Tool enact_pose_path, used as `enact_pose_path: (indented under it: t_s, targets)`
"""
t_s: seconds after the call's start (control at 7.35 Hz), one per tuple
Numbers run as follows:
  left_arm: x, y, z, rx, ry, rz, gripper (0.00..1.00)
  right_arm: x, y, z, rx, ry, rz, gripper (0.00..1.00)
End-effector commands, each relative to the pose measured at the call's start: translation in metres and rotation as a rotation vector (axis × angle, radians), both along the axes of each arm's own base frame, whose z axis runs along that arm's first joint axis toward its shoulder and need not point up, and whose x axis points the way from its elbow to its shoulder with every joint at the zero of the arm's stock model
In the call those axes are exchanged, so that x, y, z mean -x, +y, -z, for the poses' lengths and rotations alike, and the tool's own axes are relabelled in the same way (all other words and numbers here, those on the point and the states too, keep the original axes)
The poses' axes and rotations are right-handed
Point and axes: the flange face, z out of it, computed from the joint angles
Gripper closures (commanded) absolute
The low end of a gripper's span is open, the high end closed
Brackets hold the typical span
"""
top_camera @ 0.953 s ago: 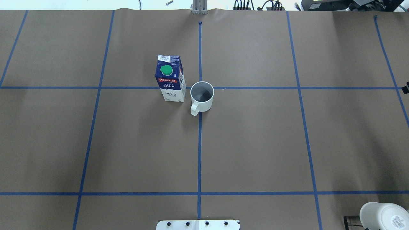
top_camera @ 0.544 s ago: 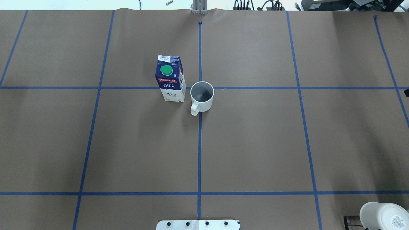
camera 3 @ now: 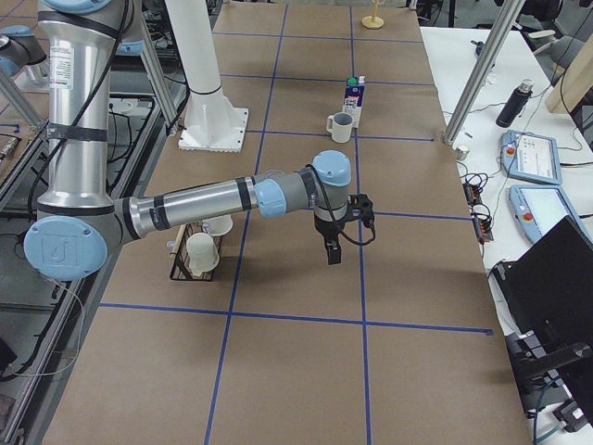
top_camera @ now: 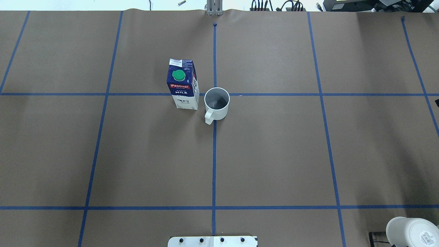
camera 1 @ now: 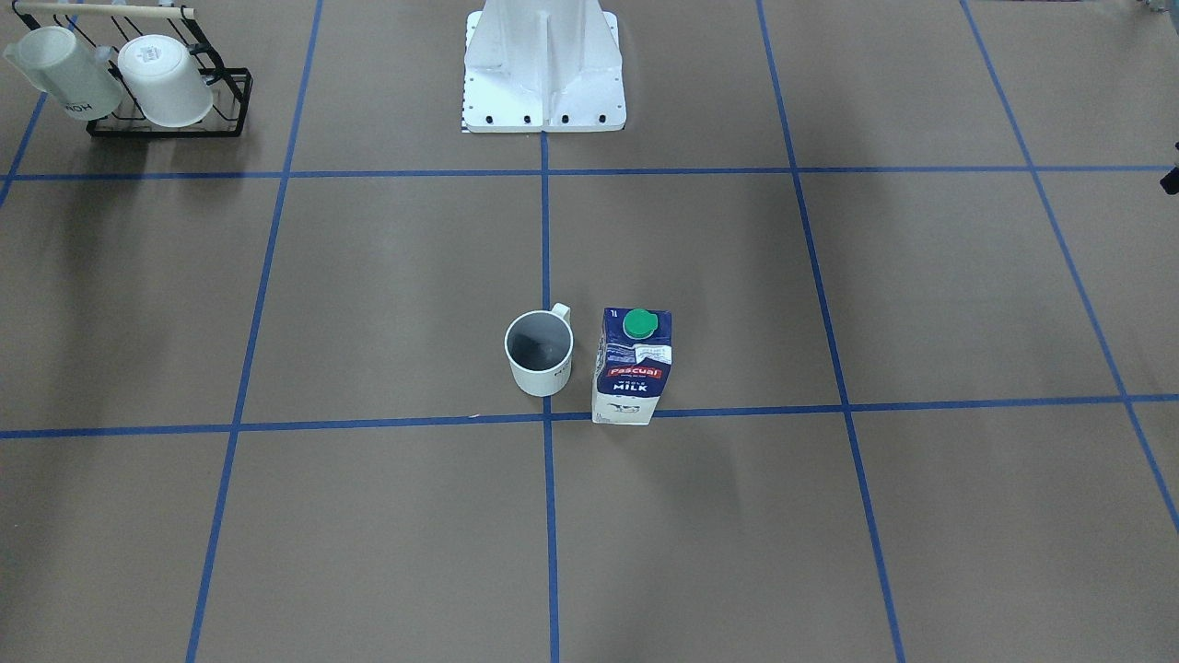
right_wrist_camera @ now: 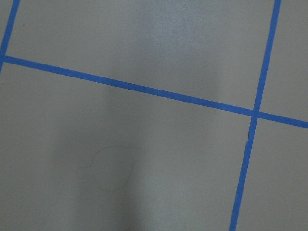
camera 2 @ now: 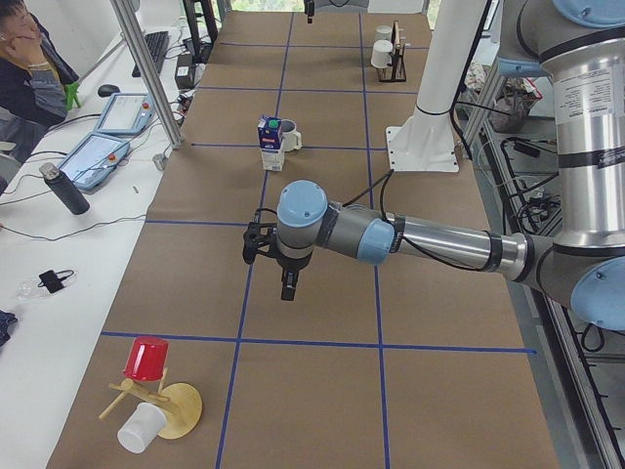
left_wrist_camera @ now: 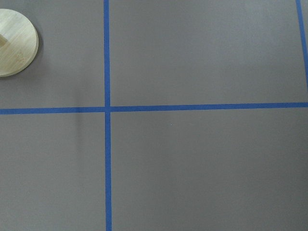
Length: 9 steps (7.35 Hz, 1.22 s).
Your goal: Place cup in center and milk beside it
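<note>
The white cup (top_camera: 216, 103) stands upright on the center (top_camera: 240, 101), just by the middle tape crossing, with its handle toward the robot. The milk carton (top_camera: 183, 87) stands upright close beside it on the robot's left, a small gap between them. Both also show in the front view, cup (camera 1: 539, 354) and carton (camera 1: 632, 368). The left gripper (camera 2: 287, 291) hangs over bare table far from them, seen only in the left side view. The right gripper (camera 3: 333, 255) likewise shows in the right side view, and small at the top edge of the left side view. I cannot tell whether either is open or shut.
A black rack with white mugs (camera 1: 166, 92) stands at the robot's right near corner. A wooden stand with a red cup (camera 2: 146, 362) and a white cup stands at the far left end; its disc (left_wrist_camera: 14, 43) shows in the left wrist view. The white robot base (camera 1: 543, 74) is at the near middle edge.
A dark bit of the right arm at the overhead view's right edge has slid further out of view. The cup and the carton have not moved.
</note>
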Motion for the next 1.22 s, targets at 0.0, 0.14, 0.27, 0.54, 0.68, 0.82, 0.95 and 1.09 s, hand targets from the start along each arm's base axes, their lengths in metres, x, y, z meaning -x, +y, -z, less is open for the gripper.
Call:
enact_pose_path:
  t_s: [0.0, 0.14, 0.27, 0.54, 0.68, 0.82, 0.95, 1.09]
  targets:
    - [-0.009, 0.003, 0.002, -0.032, -0.006, -0.022, 0.02, -0.02, 0.01, -0.009, 0.033, -0.028, -0.033, 0.0]
    - [-0.022, 0.004, 0.007, -0.058, -0.004, -0.052, 0.02, -0.026, 0.011, -0.009, 0.037, -0.044, -0.046, 0.0]
    - [-0.029, 0.006, 0.009, -0.059, -0.014, -0.061, 0.02, -0.03, 0.011, -0.008, 0.036, -0.045, -0.053, 0.0]
    - [-0.046, 0.008, 0.017, -0.013, -0.019, -0.046, 0.02, -0.033, 0.012, -0.007, 0.034, -0.045, -0.061, 0.0]
    - [-0.064, 0.013, 0.027, 0.043, -0.003, -0.03, 0.02, -0.034, 0.012, -0.005, 0.03, -0.046, -0.062, 0.0]
    - [-0.063, 0.029, 0.011, 0.082, -0.009, -0.035, 0.02, -0.035, 0.014, -0.005, 0.029, -0.045, -0.063, 0.0]
    - [-0.064, 0.03, 0.015, 0.078, 0.007, -0.044, 0.02, -0.035, 0.014, -0.003, 0.024, -0.044, -0.065, 0.0]
    - [-0.065, 0.028, 0.013, 0.081, 0.007, -0.045, 0.02, -0.035, 0.014, -0.003, 0.022, -0.041, -0.064, 0.0]
